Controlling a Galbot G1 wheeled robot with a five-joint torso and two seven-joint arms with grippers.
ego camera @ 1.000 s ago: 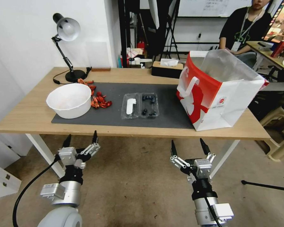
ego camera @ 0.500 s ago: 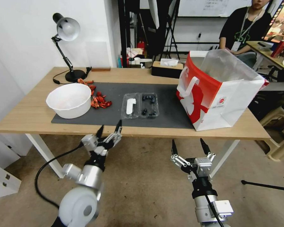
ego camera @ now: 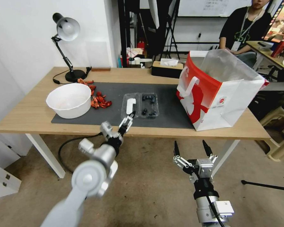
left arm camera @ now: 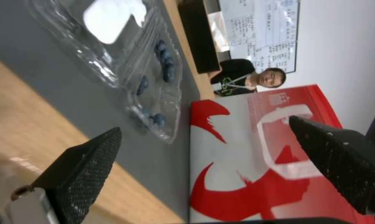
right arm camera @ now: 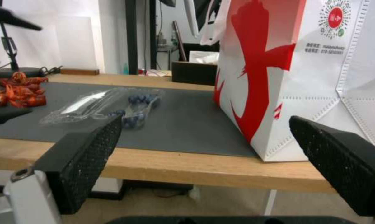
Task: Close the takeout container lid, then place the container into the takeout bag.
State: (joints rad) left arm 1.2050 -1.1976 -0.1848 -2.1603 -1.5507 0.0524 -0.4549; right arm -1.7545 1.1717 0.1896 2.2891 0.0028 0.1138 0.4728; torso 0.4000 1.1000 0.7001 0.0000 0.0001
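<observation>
Left end effector (ego camera: pixel 128 119) advanced to the open container (ego camera: pixel 140 105), fingers spread, right end effector (ego camera: pixel 191 147) spread, low

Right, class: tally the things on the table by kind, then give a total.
Lamps: 1
Bowls: 1
Clear containers: 1
Bags: 1
Tissue boxes: 1
Piles of red crayfish: 1
Total: 6

We see even, bright indoor light, soft shadows under table (ego camera: pixel 28 123). Head view bends at edges. Left wrist view: near table edge blurred; glare on clear lid (left arm camera: pixel 100 37).
</observation>
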